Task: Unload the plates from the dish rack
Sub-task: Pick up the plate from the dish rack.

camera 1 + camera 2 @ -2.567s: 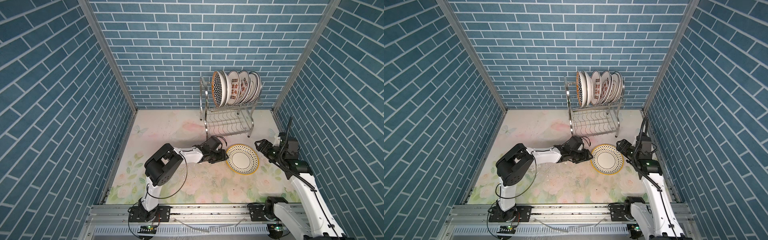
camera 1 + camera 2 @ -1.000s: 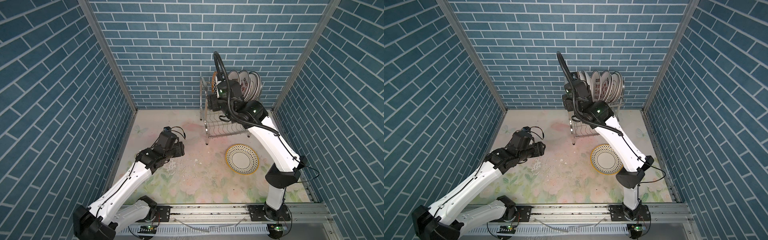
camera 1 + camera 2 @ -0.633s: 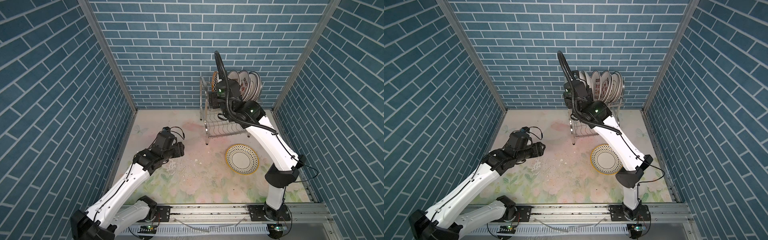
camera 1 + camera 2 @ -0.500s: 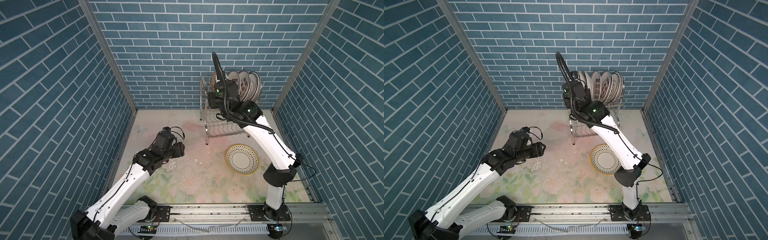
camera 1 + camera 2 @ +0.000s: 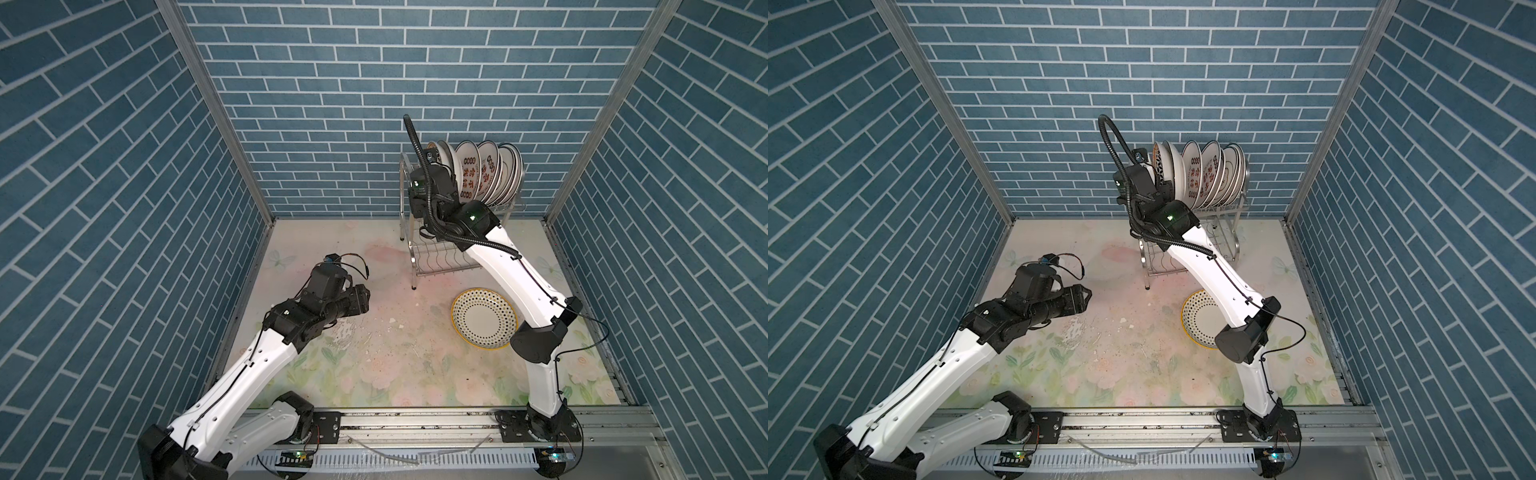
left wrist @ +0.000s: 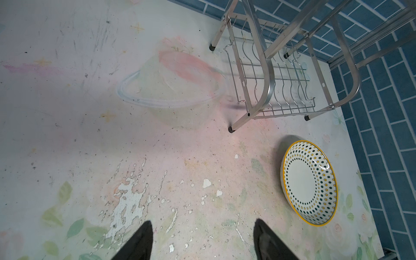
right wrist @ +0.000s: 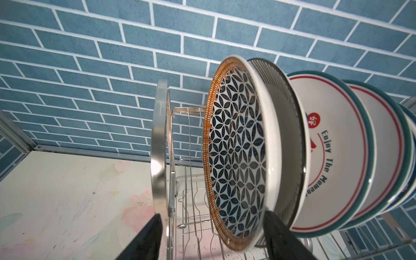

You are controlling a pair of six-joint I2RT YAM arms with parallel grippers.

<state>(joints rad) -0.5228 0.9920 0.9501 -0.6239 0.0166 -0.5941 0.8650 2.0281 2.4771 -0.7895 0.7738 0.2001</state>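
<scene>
Steel dish rack (image 7: 159,146) holds upright plates (image 7: 333,146).

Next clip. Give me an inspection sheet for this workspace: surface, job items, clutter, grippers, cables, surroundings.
Surface: floral table top, paint flaked off in patches near the middle.
Job's things: dish rack at the back; a row of plates upright on its top tier, lower shelf bare; one dotted plate flat on the table.
Clutter: nothing seen.
Grippers: left gripper open, empty, above the table; right gripper open, jaws either side of the patterned front plate.
Cables: black hose arcs over the right wrist; thin wires loop at the left wrist.
Surroundings: blue brick walls on three sides; metal rail in front.
</scene>
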